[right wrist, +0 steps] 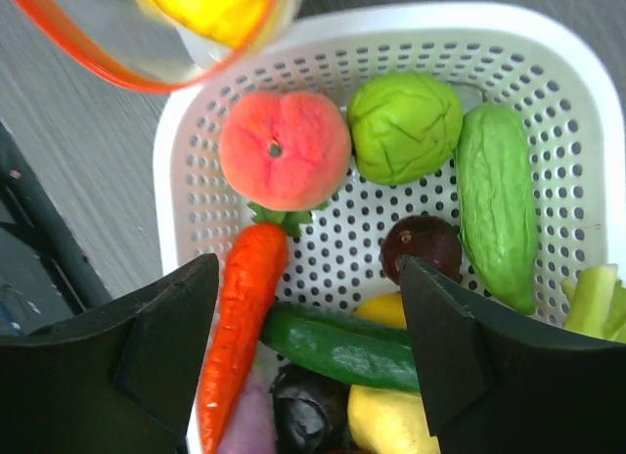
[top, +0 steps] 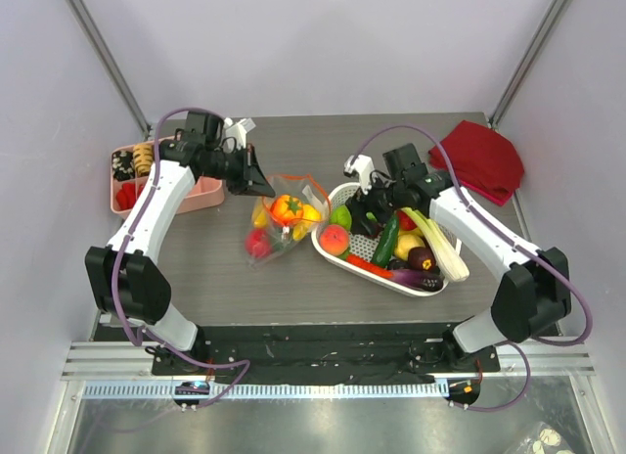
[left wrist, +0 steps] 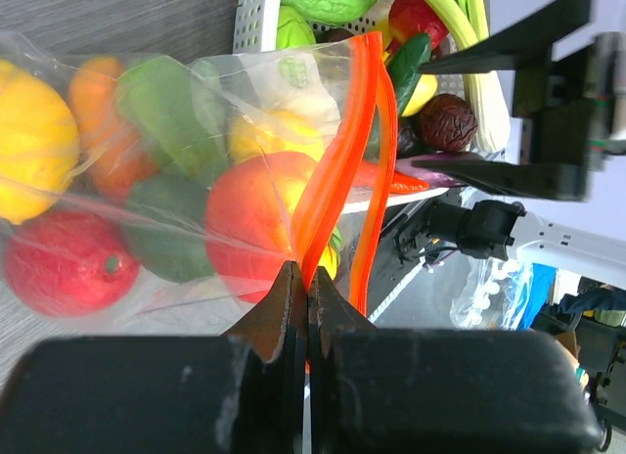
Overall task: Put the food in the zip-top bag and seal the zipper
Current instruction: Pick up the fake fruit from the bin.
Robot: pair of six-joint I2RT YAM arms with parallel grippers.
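Observation:
The clear zip-top bag [top: 279,229] lies left of the white basket and holds several toy foods: yellow [left wrist: 34,146], red [left wrist: 59,263] and a peach-coloured one [left wrist: 249,219]. My left gripper [top: 256,180] is shut on the bag's red-orange zipper [left wrist: 337,160] at one end, fingertips pinched together [left wrist: 306,278]; the mouth gapes beyond the pinch. My right gripper [top: 370,202] hangs open and empty over the basket [right wrist: 308,278]. Below it lie a peach [right wrist: 284,149], a green cabbage-like piece [right wrist: 404,126], a carrot [right wrist: 240,317], a cucumber [right wrist: 342,346] and a dark plum [right wrist: 421,247].
The white mesh basket [top: 328,247] also holds celery [top: 440,244] and a bumpy green gourd [right wrist: 499,204]. A pink compartment tray [top: 201,195] with snack pieces stands at the left. A red cloth [top: 484,158] lies at the back right.

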